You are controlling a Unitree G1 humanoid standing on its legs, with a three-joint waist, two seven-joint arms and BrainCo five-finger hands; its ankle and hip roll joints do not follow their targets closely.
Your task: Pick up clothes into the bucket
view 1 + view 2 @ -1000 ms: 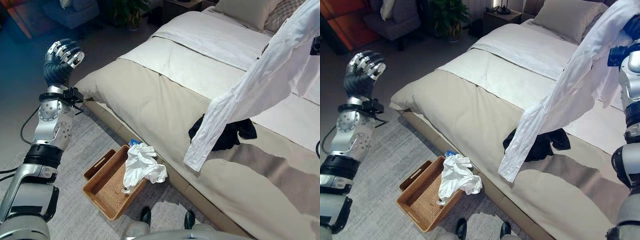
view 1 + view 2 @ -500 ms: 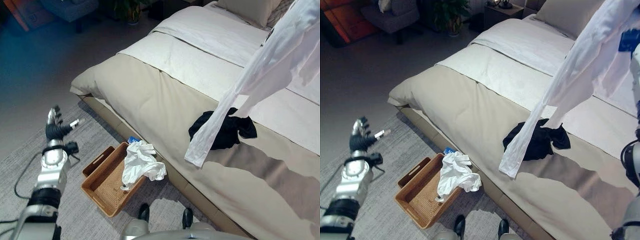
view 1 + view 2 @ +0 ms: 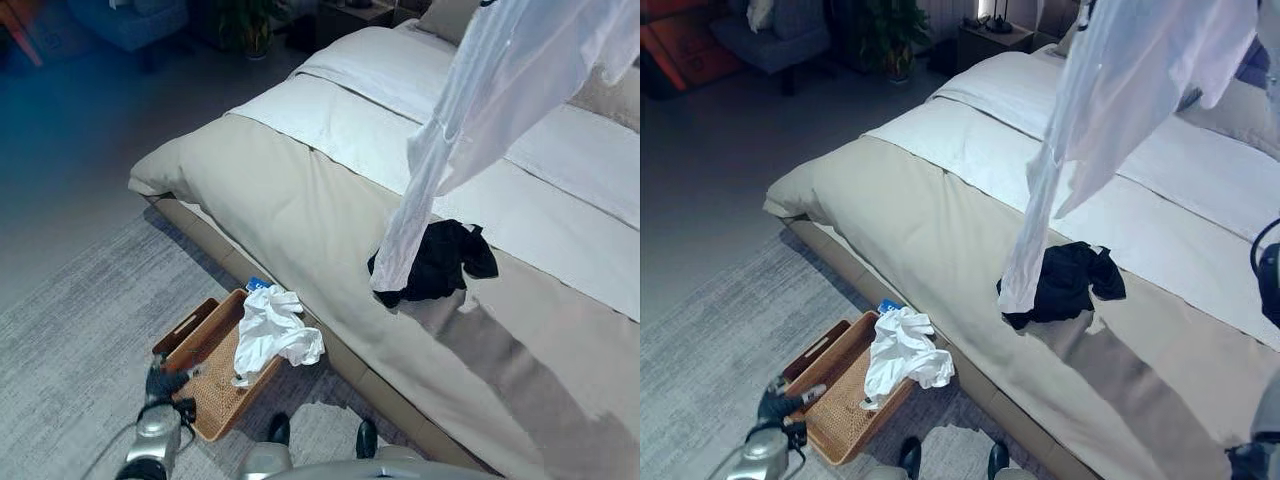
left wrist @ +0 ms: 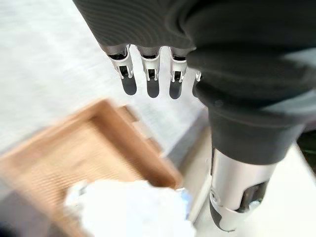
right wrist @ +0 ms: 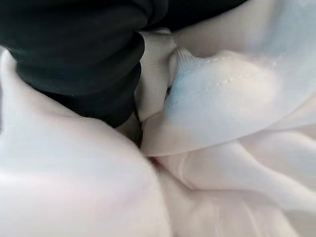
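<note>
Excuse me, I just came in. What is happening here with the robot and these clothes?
The robot is collecting clothes into a wicker basket on the floor beside the bed. Its right arm holds a long white shirt high above the bed; in the right wrist view, the cloth wraps the right hand. A white garment hangs over the basket's edge, and a black garment lies on the bed. The left hand hangs open near the basket.

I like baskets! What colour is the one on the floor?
The basket is a light orange-brown weave, with a white garment draped over its edge. The left eye view shows it best.
</note>
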